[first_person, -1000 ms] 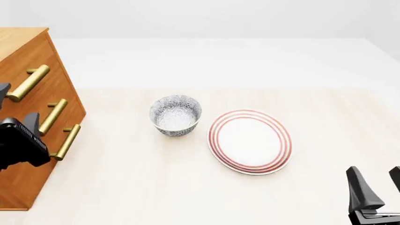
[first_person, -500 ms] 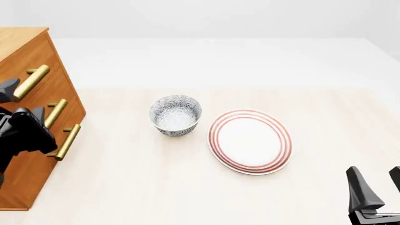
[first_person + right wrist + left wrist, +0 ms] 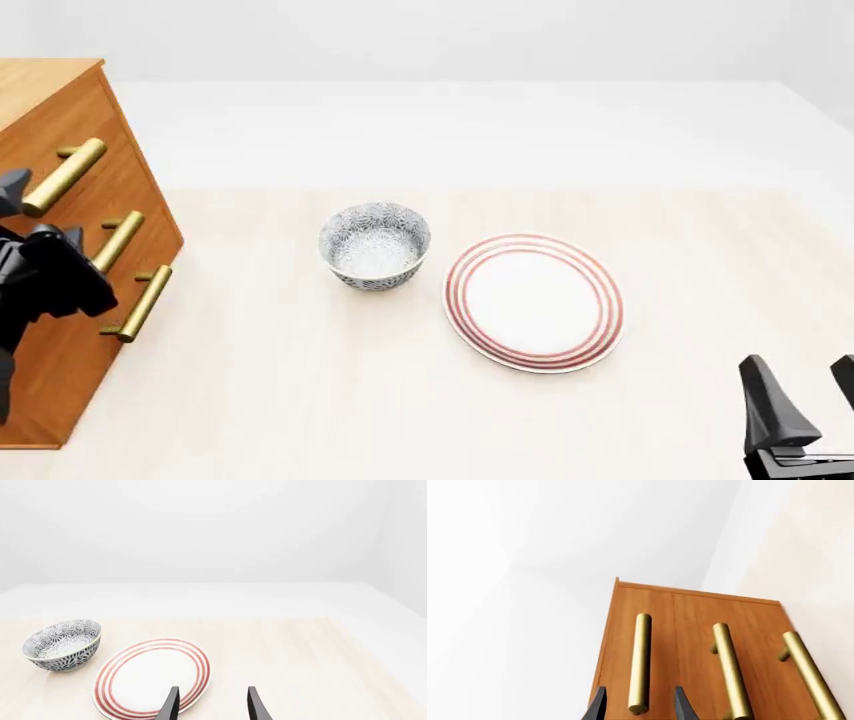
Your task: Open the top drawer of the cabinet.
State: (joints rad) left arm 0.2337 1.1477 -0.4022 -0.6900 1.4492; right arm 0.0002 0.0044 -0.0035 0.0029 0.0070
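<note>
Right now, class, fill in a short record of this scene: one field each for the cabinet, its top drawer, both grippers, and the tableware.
cabinet: orange-brown wood, at the table's left edge, three brass bar handles
top drawer: shut; its handle not yet gripped
left gripper: open, jaws on either side of the top handle's end
right gripper: open, low at the near right, away from everything
bowl: patterned, upright, left of the plate
plate: red-ringed, flat on the table
</note>
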